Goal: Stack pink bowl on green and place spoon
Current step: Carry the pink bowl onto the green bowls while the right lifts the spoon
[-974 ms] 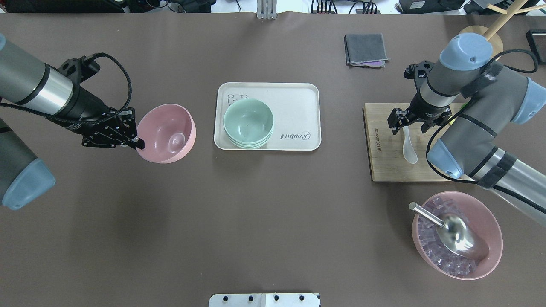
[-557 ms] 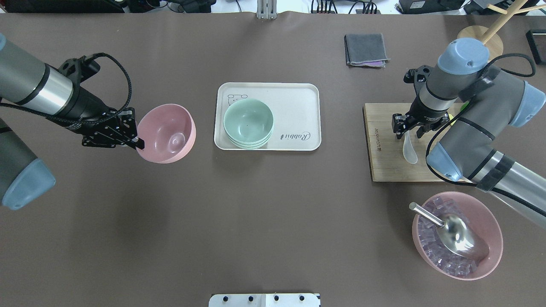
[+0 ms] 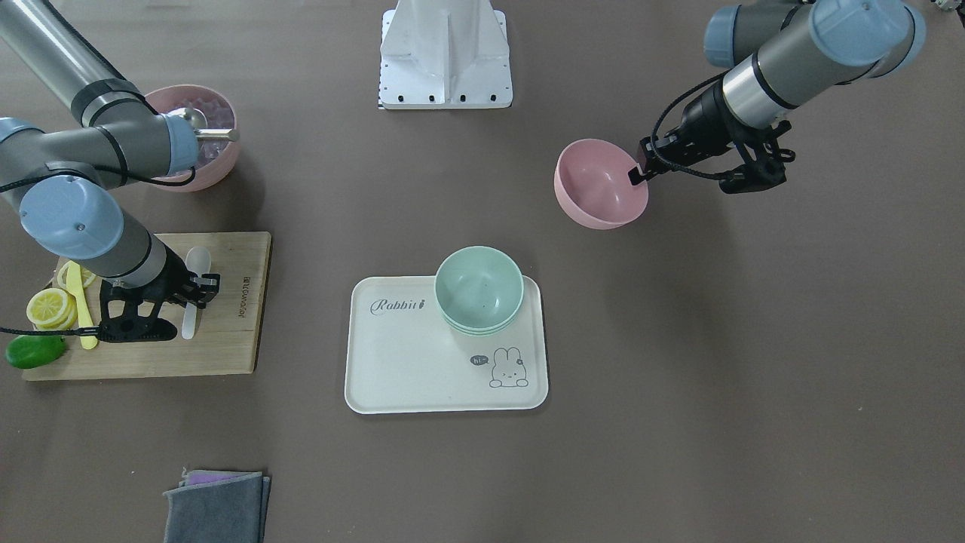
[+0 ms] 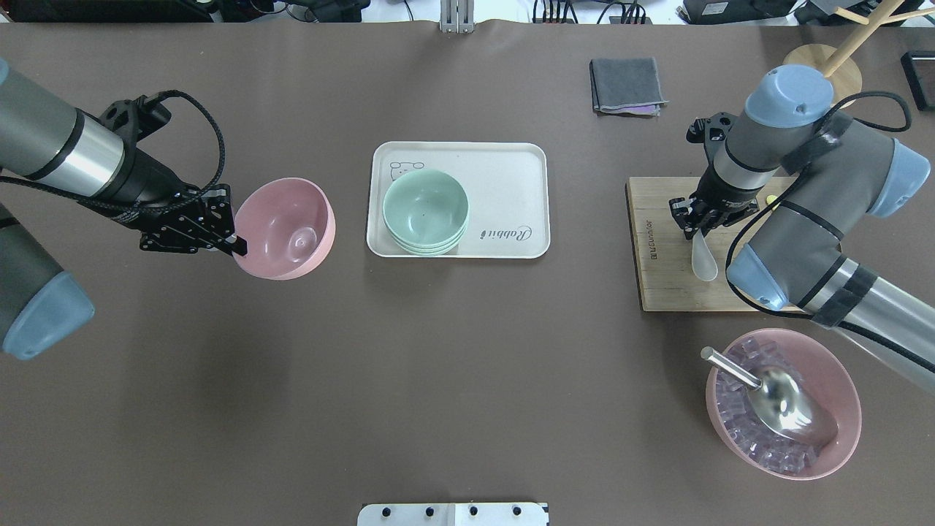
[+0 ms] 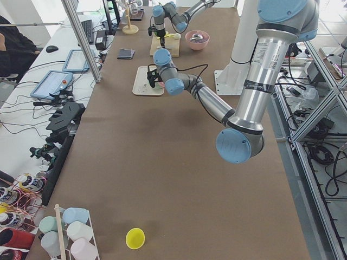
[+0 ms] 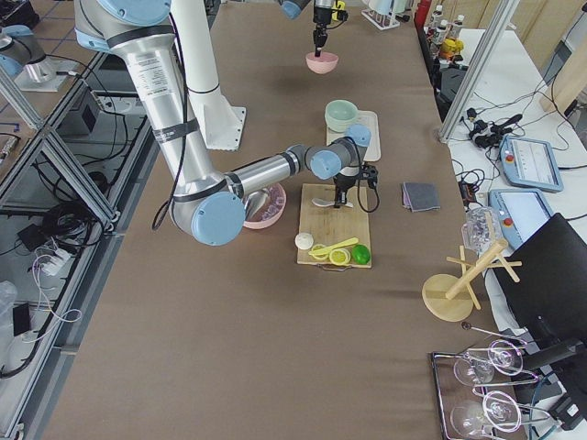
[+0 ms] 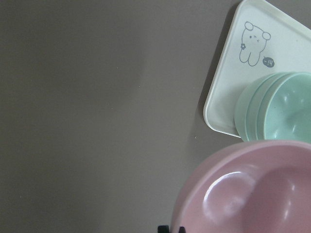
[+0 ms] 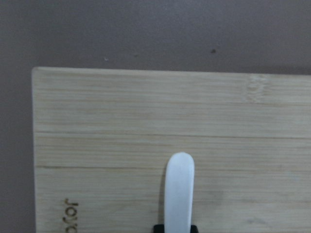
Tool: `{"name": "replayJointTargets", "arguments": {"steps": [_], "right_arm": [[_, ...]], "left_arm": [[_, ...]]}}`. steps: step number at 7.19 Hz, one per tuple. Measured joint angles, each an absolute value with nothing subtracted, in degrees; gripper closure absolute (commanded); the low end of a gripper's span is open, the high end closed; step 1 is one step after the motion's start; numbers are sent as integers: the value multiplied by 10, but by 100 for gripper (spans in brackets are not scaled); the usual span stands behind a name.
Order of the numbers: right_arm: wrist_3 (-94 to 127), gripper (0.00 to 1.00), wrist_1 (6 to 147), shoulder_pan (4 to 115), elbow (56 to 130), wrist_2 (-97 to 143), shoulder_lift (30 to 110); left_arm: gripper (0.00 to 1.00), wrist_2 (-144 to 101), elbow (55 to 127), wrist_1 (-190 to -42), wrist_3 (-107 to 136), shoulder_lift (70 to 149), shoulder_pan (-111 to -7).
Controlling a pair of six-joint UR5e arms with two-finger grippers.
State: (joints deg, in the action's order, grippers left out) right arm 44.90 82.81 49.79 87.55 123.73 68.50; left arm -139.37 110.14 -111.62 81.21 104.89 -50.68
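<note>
Fingers L: left gripper [image 4: 235,243] pinches pink bowl [image 4: 288,226] rim, beside tray [image 4: 511,164].
Fingers R: right gripper [image 4: 697,227] clamps spoon [image 4: 704,259] handle on cutting board [image 4: 661,281].
Done: both grasps, apparently.
Pending: stack on green bowls [image 4: 425,208]; place spoon.

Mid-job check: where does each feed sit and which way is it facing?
Front-facing: across the table, facing the robot's base; both arms show.
Overhead: behind the shoulders, looking down; left tool grips pink bowl.
Exterior left: table's end, left arm nearest.
Exterior right: opposite end, right arm nearest.
Left wrist: down over pink bowl toward tray; left tool barely shows.
Right wrist: down on spoon, cutting board; right tool edges in.
Shared: overhead and front-facing both show the green bowls.
</note>
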Motion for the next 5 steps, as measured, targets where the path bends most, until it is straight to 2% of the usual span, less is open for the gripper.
{"name": "replayJointTargets", "arguments": {"steps": [3,5], "right_arm": [[454,100,834,534,890,1262,660],[457,100,831,551,894,1271,639]], "left_arm": [[100,-1391,1094,-1116,812,1063,-509],[100,-1389,1035,-1118,815,1132,-508]]}}
